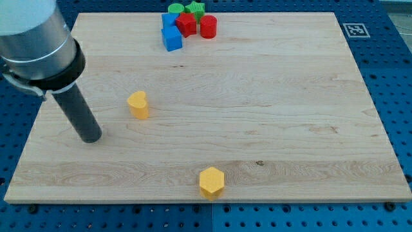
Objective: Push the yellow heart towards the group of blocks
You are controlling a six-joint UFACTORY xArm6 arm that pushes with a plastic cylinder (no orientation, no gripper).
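Resting on the counter (270,96) near its left edge, my tip (92,137) sits just left of the yellow heart (138,104) and slightly lower, a small gap between them, not touching. Tool is a plain dark rod, no jaws, so nothing to be apart or together; it grips nothing. Yellow heart stands in the left half of the counter, about mid-height, well apart from the group at the top edge. Group sits left of the top edge's centre: green round block (176,9) and green star (196,8) at the very edge, red block (187,24) and red cylinder (208,27) just below them, two blue blocks (171,36) on the group's left side, all packed close or touching. Yellow hexagon (211,182) lies alone at the bottom edge, near its middle, well apart from everything else.
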